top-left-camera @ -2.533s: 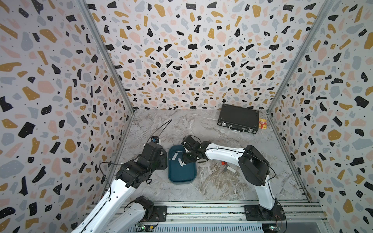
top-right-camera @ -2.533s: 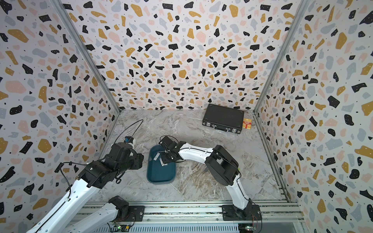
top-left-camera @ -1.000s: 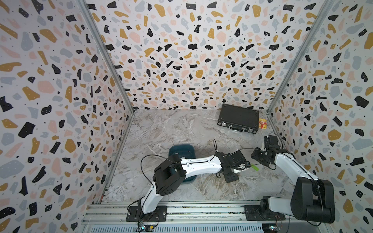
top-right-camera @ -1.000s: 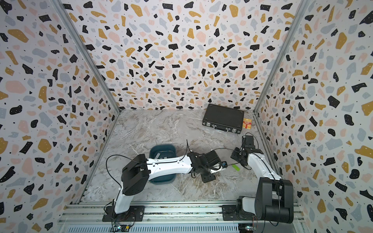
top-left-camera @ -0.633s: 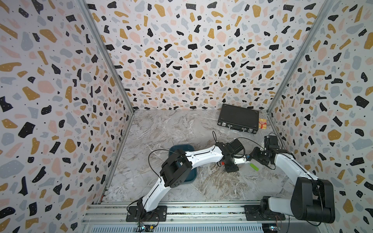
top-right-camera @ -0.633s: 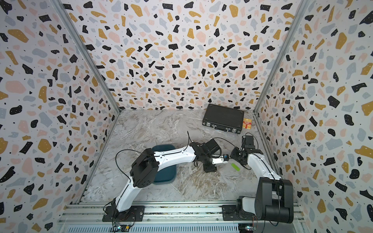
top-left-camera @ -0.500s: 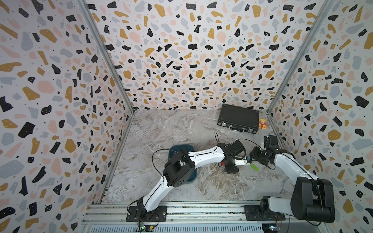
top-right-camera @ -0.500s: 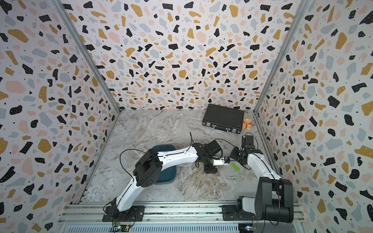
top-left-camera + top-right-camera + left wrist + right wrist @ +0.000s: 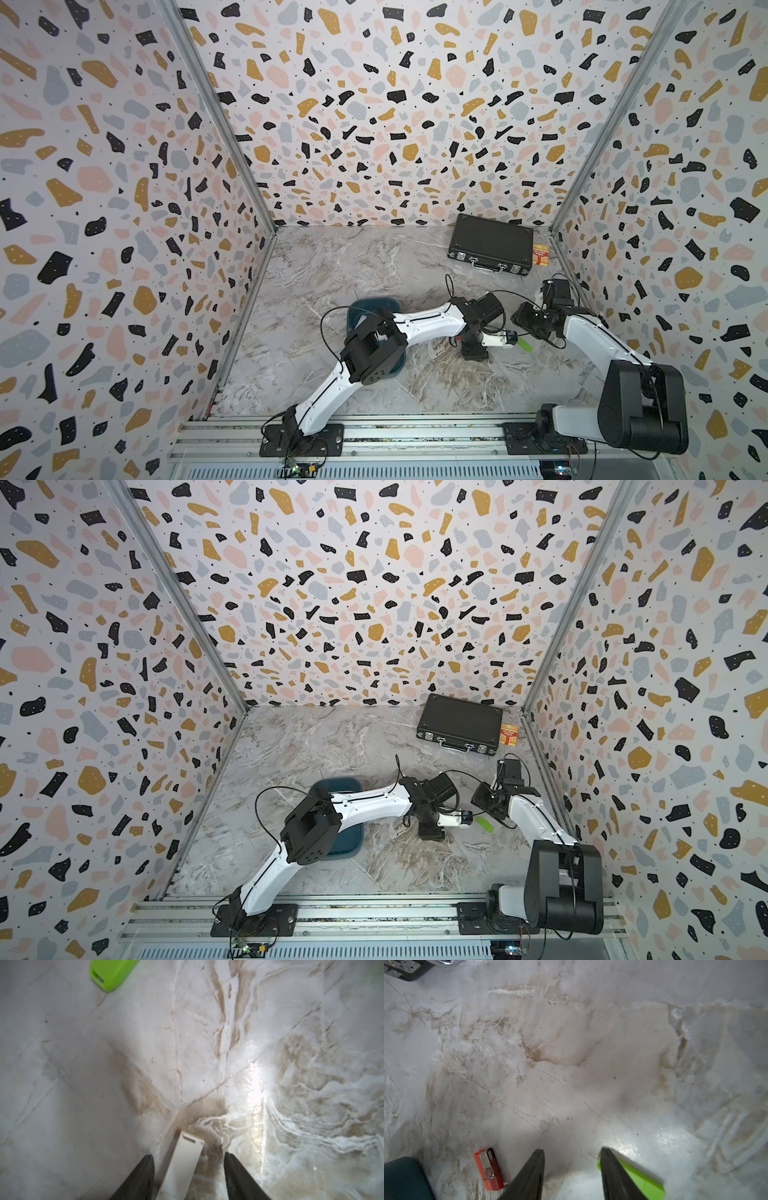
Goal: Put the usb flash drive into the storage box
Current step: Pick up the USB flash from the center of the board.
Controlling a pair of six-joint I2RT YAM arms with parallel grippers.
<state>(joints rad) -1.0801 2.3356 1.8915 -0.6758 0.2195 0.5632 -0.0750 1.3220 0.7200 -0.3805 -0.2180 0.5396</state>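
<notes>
Task unfinished: white usb flash drive (image 9: 185, 1167) lies on the table (image 9: 207, 1043) between the parted, non-touching fingers of the left gripper (image 9: 188, 1155); green drive (image 9: 639, 1178) sits beside the parted, empty right gripper (image 9: 572, 1149); red drive (image 9: 489, 1168) rests near the storage box (image 9: 374, 300).

My table (image 9: 374, 266) is gray marble. A black case (image 9: 490, 243) lies flat in its far right corner, with a small orange pack (image 9: 540, 254) just beside it at the right edge. The blue box (image 9: 365, 305) sits near the middle. Toward the right edge lie a green drive (image 9: 524, 344), a white drive (image 9: 182, 1165) and a red drive (image 9: 489, 1168), the red one nearest the box.
</notes>
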